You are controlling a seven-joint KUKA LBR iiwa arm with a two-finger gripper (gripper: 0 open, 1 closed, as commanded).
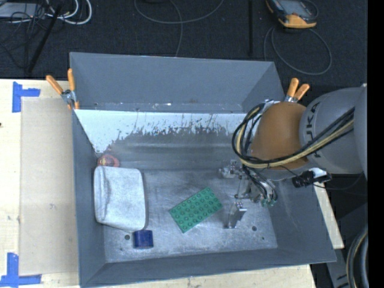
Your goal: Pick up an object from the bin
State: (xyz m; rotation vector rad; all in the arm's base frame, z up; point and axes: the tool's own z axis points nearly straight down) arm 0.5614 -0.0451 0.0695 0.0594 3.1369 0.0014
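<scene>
Small pinkish thing (pixel 108 159) partly hidden behind white cloth (pixel 120 198).

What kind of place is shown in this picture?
Probably a robotics lab: a robot arm with a pincer over a grey metal bin holding a green studded plate, and cables on the floor behind.

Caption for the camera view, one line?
Gripper low in bin beside green studded plate; white cloth, blue block at left.

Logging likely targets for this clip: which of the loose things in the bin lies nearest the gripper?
The green studded plate, lying flat just left of the gripper. The white folded cloth and small blue block lie farther left.
</scene>
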